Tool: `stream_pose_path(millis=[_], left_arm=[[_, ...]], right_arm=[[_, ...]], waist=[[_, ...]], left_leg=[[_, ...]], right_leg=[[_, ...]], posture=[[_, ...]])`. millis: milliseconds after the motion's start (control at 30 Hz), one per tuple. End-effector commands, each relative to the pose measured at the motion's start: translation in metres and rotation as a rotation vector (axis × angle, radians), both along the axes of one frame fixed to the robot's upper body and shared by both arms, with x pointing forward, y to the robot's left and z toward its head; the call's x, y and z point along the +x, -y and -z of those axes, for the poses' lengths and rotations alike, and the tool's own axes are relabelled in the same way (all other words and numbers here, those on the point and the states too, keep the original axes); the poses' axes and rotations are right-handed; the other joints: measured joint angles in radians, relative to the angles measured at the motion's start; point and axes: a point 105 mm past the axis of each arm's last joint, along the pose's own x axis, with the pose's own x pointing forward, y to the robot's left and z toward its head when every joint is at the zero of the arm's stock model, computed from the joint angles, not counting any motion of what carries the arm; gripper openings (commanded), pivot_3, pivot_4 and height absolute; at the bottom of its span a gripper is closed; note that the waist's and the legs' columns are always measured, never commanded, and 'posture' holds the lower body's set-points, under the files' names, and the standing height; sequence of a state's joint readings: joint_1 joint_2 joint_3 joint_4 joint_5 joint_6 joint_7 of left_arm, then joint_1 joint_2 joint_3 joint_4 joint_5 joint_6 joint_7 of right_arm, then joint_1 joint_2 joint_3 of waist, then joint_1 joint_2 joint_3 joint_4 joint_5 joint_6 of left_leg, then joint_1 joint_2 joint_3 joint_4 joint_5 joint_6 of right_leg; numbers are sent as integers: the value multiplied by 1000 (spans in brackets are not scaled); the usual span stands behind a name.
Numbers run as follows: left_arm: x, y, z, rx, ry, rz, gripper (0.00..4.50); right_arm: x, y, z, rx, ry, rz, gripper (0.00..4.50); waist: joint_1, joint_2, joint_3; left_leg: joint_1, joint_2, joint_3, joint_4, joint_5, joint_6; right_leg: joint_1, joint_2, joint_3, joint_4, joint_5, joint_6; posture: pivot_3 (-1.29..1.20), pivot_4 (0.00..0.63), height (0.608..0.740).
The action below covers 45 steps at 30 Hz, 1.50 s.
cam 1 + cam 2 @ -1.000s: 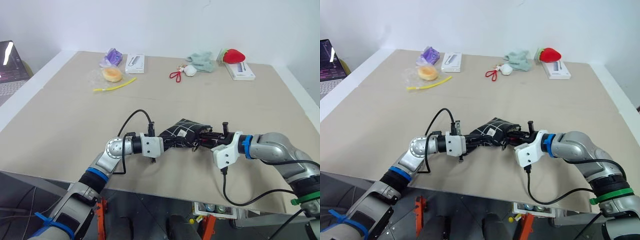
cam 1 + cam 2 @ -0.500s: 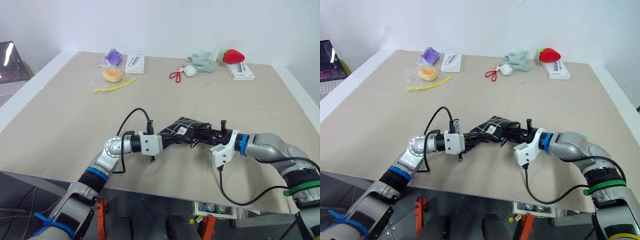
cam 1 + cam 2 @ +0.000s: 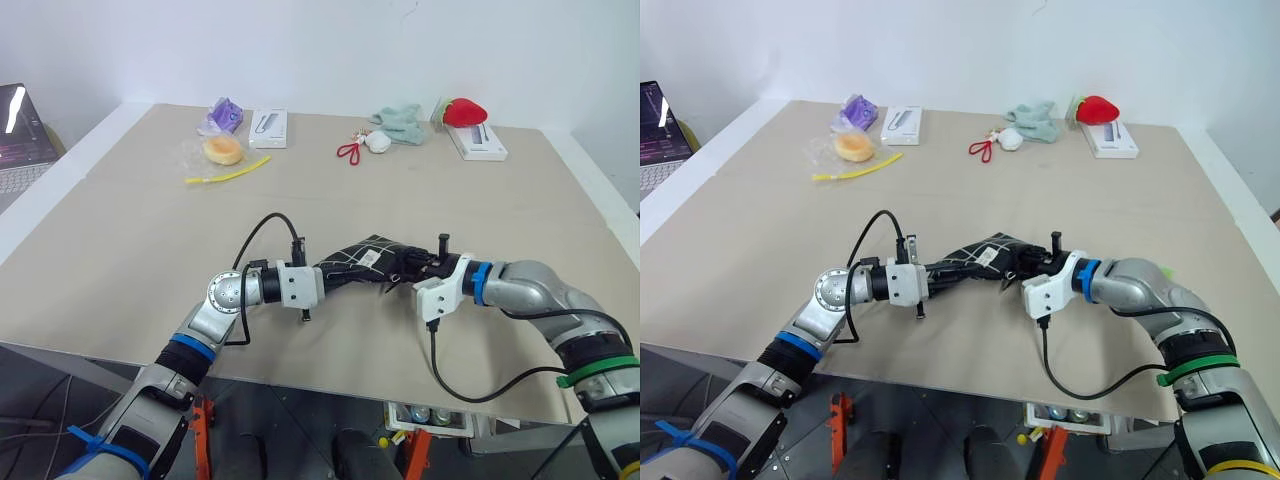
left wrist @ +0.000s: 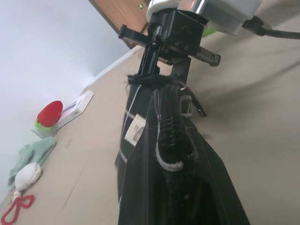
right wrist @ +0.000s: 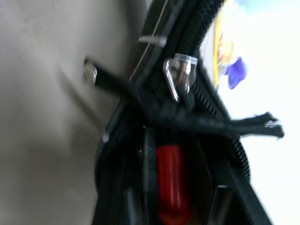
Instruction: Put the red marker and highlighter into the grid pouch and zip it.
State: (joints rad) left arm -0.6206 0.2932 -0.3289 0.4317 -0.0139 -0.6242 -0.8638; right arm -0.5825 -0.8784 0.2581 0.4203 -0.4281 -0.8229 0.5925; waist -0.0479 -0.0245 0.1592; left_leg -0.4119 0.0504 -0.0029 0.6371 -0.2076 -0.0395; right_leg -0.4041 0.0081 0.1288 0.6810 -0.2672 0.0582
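Between the two grippers, the grid pouch (image 3: pixel 365 262) is hanging: left gripper (image 3: pixel 328 281) clamping its end, right gripper (image 3: pixel 408 268) at the zipper, opening unclear.

We see the black grid pouch (image 3: pixel 362 261) lifted above the table, its mouth open, the red marker (image 5: pixel 172 180) lying inside.

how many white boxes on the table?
2, both along the far edge: one box beside the purple bag, the other box under the red plush. None seem hidden.
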Motion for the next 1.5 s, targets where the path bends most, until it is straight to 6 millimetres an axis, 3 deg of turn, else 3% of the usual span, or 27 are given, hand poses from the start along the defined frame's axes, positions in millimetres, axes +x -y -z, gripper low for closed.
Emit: stream_pose_path(millis=[33, 133, 233, 367, 433, 500, 633, 800, 900, 1033, 1167, 1300, 1400, 1433, 1500], left_arm=[[3, -8, -22, -81, 33, -18, 0], [8, -12, -25, -110, 13, -38, 0], [13, -14, -28, -127, -4, -55, 0], [14, -14, -28, -140, -17, -58, 0], [13, -12, -28, -148, -24, -56, 0], [13, -11, -27, -152, -28, -55, 0], [12, -10, -26, -157, -38, -53, 0], [10, -7, -23, -161, -51, -42, 0], [9, -5, -23, -163, -57, -35, 0], [8, -1, -22, -162, -61, -21, 0], [8, 0, -23, -164, -60, -20, 0], [8, -1, -23, -165, -56, -23, 0], [8, -1, -24, -167, -54, -27, 0], [9, -1, -24, -168, -53, -28, 0], [8, -1, -24, -169, -52, -30, 0]], right_arm=[[-5, 10, -34, 64, -16, 45, 3058], [-13, 17, -48, 97, -94, 90, 4448], [-25, 26, -65, 164, -212, 165, 4448], [-40, 24, -82, 323, -342, 212, 4448], [-39, 33, -104, 575, -369, 299, 4448], [-35, 56, -107, 747, -394, 476, 4448], [-29, 111, -86, 976, -358, 918, 4448], [-44, 153, -63, 1252, -271, 1292, 4448], [-53, 162, -48, 1325, -259, 1413, 4448], [-59, 166, -7, 1360, -342, 1545, 4448], [-64, 174, 20, 1327, -384, 1625, 4448], [-66, 180, 35, 1319, -411, 1667, 4448], [-65, 183, 35, 1330, -412, 1665, 3669], [-64, 184, 35, 1329, -411, 1664, 2978], [-63, 185, 31, 1326, -408, 1648, 2146]], waist=[[0, 0, 0], [1, 0, 0], [2, 0, 0], [1, 0, 0], [0, 0, 0], [2, 0, 0], [3, 0, 0], [2, 1, 0], [2, 1, -1], [2, 1, -1], [1, 1, -1], [-1, 1, -1], [0, 1, -1], [0, 1, -1], [1, 1, -1]], left_leg=[[0, 0, 0, 0, 0, 0], [1, 0, 0, 0, 0, 0], [0, 0, 0, 0, 0, 0], [1, 0, -1, 0, 0, 0], [1, 0, -1, 0, 0, 0], [1, 1, -2, 0, 0, 0], [1, 0, -2, 1, 0, 0], [0, 0, -2, -1, 0, 0], [0, 0, -3, -2, 0, 0], [-1, 0, -2, -1, 0, 0], [-1, 0, -2, -1, 0, 0], [-1, 0, -2, -1, 0, 0], [-1, 0, -2, -1, 1, 1], [-1, 0, -2, -1, 1, 1], [-1, 0, -3, -1, 1, 1]], right_leg=[[0, 0, 0, 0, 0, 0], [1, 0, 0, 0, 0, 0], [1, 0, -1, 0, 0, 0], [1, 0, -1, 0, 0, 0], [2, 0, -1, 0, 0, 0], [2, 0, -2, 0, 0, 0], [2, 0, -2, 0, 0, 1], [1, 1, -2, 0, -1, 1], [0, 1, -2, 0, -2, 3], [0, 1, -2, 0, -4, 6], [0, 1, -1, 0, -4, 7], [0, 1, -1, 0, -4, 7], [0, 1, -1, 0, -4, 8], [1, 1, -1, 0, -4, 8], [1, 1, -1, 0, -4, 8]], posture=[[0, 150, 728], [0, 150, 728], [0, 150, 728], [0, 150, 728], [0, 150, 728], [0, 150, 728], [0, 150, 728], [0, 150, 728], [0, 150, 728], [0, 150, 728], [0, 150, 728], [0, 150, 728], [0, 150, 728], [0, 150, 728], [0, 150, 728]])
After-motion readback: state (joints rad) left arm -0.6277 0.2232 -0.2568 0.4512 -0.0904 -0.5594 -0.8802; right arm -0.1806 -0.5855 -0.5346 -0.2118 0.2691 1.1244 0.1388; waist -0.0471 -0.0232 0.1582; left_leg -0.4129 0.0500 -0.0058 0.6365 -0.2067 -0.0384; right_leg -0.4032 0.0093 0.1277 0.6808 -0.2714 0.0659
